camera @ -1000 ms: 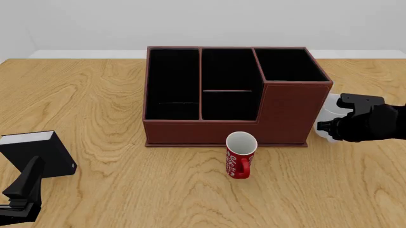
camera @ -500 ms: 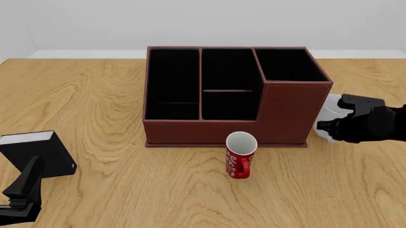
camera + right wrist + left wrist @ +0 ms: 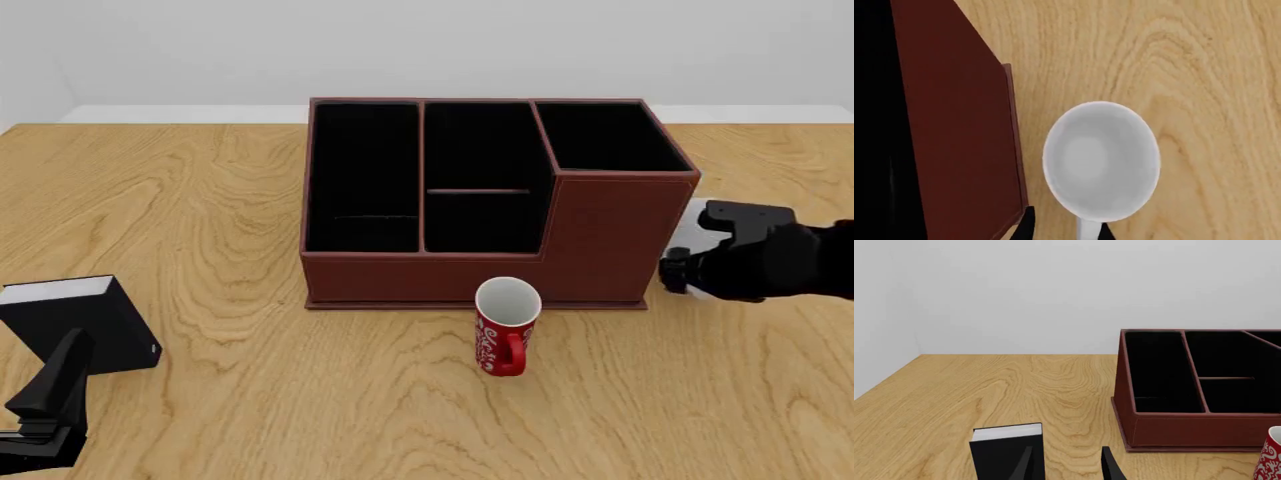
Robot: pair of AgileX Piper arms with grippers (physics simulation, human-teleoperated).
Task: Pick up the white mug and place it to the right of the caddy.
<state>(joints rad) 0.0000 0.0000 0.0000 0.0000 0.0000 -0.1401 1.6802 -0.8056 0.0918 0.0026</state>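
Observation:
The white mug [image 3: 1101, 159] stands upright on the table just right of the dark red-brown caddy [image 3: 954, 125], a narrow strip of wood between them. In the front view only a sliver of the mug [image 3: 686, 228] shows beside the caddy [image 3: 441, 282], behind my right arm. My right gripper [image 3: 1066, 231] is above the mug's near side, open, its fingertips on either side of the handle with a gap showing. At the front left corner, my left gripper [image 3: 64, 365] is open and holds nothing; it [image 3: 1066, 467] faces the caddy [image 3: 1187, 431].
A red mug [image 3: 505, 330] with white lettering stands just in front of the caddy's front wall; its edge [image 3: 1271, 456] shows in the left wrist view. A small black box [image 3: 74, 320] with a white top sits beside my left gripper [image 3: 1006, 452].
My right gripper has shifted slightly left, toward the caddy, and now covers more of the white mug. The mug and left arm have stayed put.

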